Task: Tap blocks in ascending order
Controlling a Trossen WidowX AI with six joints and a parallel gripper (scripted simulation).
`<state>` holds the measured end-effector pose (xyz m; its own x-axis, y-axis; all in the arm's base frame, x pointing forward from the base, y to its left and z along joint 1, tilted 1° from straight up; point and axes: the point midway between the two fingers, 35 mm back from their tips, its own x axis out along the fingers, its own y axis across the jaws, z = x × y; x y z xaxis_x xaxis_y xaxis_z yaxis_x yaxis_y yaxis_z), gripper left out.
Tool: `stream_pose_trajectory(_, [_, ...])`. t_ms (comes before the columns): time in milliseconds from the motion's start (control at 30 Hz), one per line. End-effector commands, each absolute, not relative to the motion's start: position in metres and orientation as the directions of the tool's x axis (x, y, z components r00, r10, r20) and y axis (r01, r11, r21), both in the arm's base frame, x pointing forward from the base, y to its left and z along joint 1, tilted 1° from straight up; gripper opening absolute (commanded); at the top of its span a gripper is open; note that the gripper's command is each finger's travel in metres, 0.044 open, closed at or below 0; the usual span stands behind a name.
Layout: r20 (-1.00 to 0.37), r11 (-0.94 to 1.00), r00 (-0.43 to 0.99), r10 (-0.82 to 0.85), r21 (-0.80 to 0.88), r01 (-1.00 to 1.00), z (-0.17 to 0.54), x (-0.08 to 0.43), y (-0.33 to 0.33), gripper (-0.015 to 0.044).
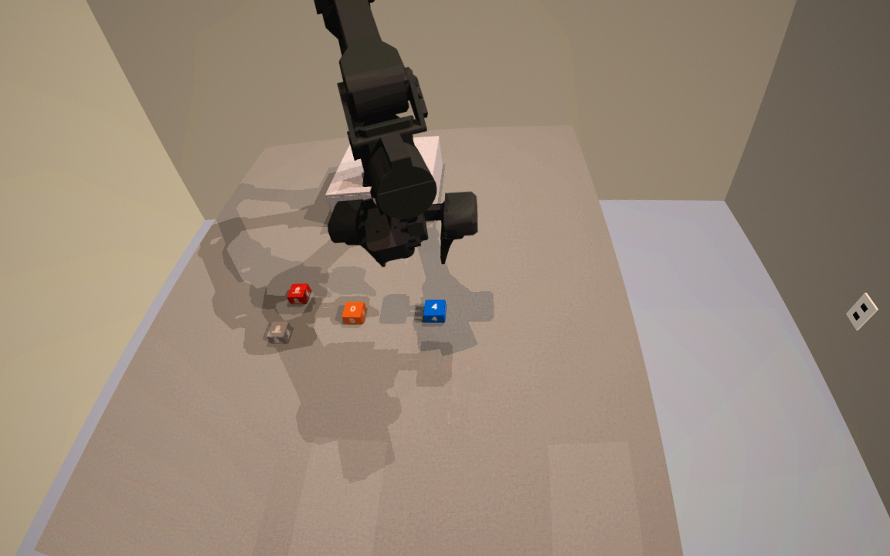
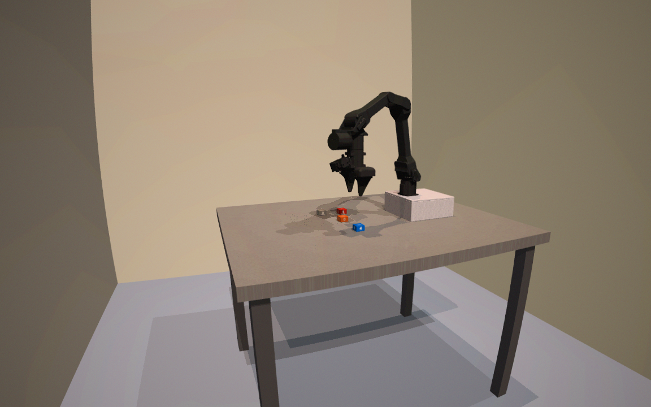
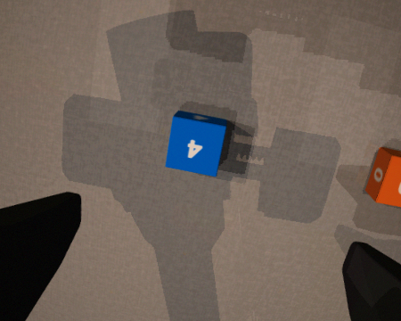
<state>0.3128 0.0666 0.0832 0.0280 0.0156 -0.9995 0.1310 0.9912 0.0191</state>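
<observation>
My gripper [image 1: 413, 263] [image 2: 355, 193] [image 3: 215, 234] is open and empty, high above the table. In the wrist view the blue block [image 1: 434, 310] [image 2: 358, 227] [image 3: 195, 146], digit 4, lies ahead of the fingertips, between their lines and nearer the left one. The orange block [image 1: 352, 313] [image 2: 342, 219] [image 3: 394, 180], digit 0, is partly cut off at the right edge of the wrist view. The red block [image 1: 298, 294] [image 2: 341, 211], underlined 6, and the grey block [image 1: 279, 333] [image 2: 320, 212], underlined 9, lie left of the orange one in the top view. No block is touched.
The pale base box [image 1: 427, 155] [image 2: 431, 208] stands at the back of the table [image 1: 504, 387] [image 2: 287, 252]. The arm's shadow falls over the blocks. The red, grey and orange blocks are grouped with gaps between them; the blue one stands apart.
</observation>
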Motion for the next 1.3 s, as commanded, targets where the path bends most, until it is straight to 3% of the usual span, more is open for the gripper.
stream_pose_trajectory(0, [-1.0,0.988,0.019,0.013,0.016,0.154,0.082,0.313,0.076,0.04])
stream_pose_trajectory(667, [-1.0,0.988,0.019,0.013,0.015,0.154,0.082,0.314,0.073,0.04])
stream_pose_trajectory(933, [-1.0,0.988,0.022,0.001,0.004,0.154,0.083,0.34,-0.047,0.04])
stream_pose_trajectory(1167, [-1.0,0.988,0.019,-0.009,-0.006,0.155,0.082,0.321,-0.168,0.04])
stream_pose_trajectory(1267, [-1.0,0.988,0.019,-0.01,-0.007,0.155,0.082,0.317,-0.179,0.04])
